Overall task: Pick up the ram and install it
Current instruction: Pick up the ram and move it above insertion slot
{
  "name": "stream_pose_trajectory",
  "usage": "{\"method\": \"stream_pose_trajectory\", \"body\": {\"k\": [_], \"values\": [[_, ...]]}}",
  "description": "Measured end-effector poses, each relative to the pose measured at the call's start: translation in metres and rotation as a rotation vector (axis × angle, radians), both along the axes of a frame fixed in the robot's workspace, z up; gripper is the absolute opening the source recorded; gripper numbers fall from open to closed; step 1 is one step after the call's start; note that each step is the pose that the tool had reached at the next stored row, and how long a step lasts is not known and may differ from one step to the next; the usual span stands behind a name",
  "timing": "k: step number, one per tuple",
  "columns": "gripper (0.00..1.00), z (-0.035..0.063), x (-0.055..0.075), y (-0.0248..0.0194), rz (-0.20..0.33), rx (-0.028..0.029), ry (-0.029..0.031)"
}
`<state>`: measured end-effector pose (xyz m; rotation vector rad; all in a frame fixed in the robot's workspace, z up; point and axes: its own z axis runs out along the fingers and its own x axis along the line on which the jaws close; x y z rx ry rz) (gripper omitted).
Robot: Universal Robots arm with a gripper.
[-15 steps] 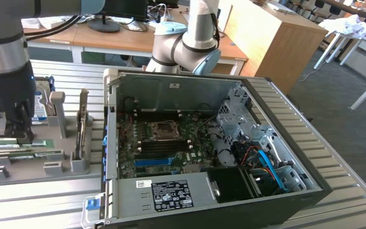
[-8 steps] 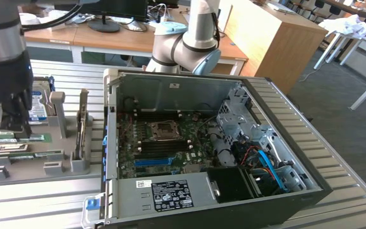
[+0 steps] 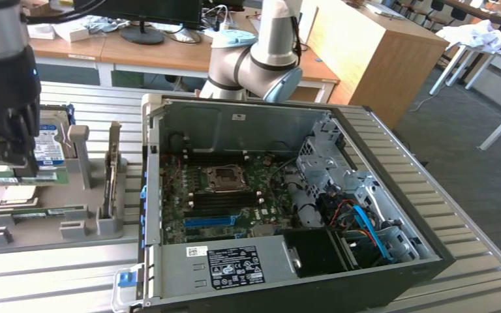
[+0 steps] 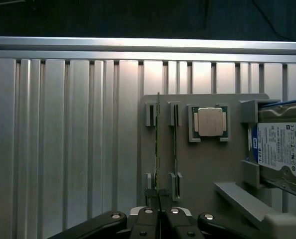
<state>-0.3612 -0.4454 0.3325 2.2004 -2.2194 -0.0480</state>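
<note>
The ram (image 4: 158,144) is a thin green stick seen edge-on, held in the air above the grey parts tray (image 4: 203,169). My gripper (image 4: 158,198) is shut on the middle part of it, with a dark finger on each side. In the exterior view my gripper (image 3: 7,156) hangs over the tray (image 3: 50,231) at the far left, with a green strip of the ram (image 3: 11,175) just under the fingers. The stick has left its slot. A second green stick (image 4: 175,144) stands in the neighbouring slot.
On the tray lie a square silver processor chip (image 4: 210,122) and a blue-labelled hard drive (image 4: 282,149). The open computer case (image 3: 390,215) lies to the exterior view's right, showing its motherboard (image 3: 224,199). The arm's base (image 3: 259,59) rises behind the case on the ribbed metal table (image 4: 63,149).
</note>
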Motion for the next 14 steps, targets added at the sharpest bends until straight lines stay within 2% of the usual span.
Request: {"method": "stream_pose_trajectory", "body": {"k": [9,14], "values": [[0.12,0.0234,0.0,0.0,0.001,0.0,0.0],[0.12,0.0332,0.0,0.0,0.001,0.0,0.0]]}}
